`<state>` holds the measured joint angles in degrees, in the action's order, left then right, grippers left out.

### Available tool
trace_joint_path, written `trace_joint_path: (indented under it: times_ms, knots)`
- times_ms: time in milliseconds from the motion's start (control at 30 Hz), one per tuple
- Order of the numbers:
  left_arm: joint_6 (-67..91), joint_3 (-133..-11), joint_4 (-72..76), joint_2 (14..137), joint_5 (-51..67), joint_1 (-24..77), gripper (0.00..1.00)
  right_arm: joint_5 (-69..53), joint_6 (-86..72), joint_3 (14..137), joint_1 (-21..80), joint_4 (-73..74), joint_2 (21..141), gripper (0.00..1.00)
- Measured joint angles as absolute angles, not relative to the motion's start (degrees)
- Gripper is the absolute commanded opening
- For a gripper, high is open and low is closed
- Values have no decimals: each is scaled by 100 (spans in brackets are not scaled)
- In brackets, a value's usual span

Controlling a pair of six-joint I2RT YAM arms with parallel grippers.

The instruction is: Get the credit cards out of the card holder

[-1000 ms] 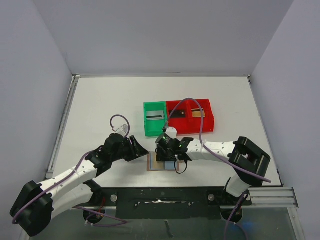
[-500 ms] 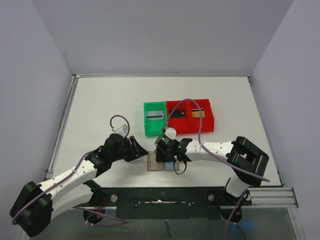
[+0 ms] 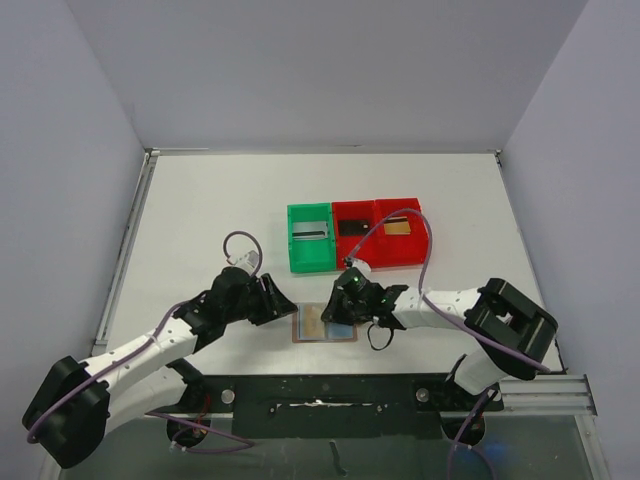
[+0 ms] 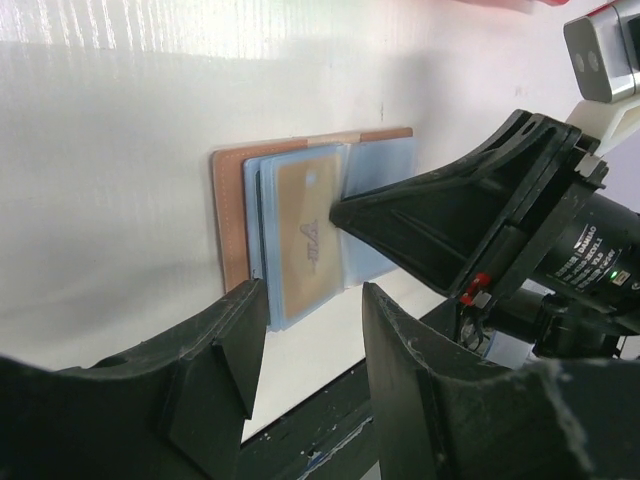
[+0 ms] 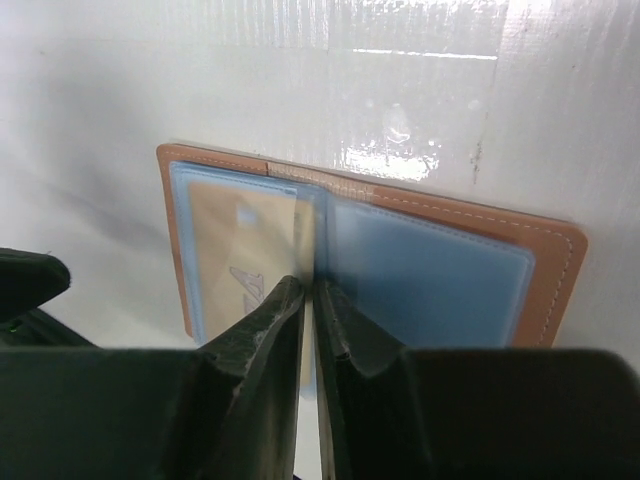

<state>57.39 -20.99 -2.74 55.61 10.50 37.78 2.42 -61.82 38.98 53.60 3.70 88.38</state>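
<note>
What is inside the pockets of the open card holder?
One tan card sits in the card holder's left pocket, its inner edge pinched by the right gripper. The right pocket looks empty. Any cards under the tan one are hidden.

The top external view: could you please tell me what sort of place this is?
Probably a robotics test cell: a white table boxed in by plain grey walls, a left arm and right arm mounted at its near edge, and a green bin and red bin set out.
</note>
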Motion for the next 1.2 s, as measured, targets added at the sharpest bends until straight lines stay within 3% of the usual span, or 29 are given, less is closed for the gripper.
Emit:
trace_joint_path:
  times_ms: [533,1200]
  knots:
    - [5850,-2093,714,6353,1673,3898,41,-1020,-6716,2462,4606,-1999,8639,9]
    - [5979,-2038,1594,7271,1870,4010,41,-1382,-6971,2032,4311,-2720,8661,8]
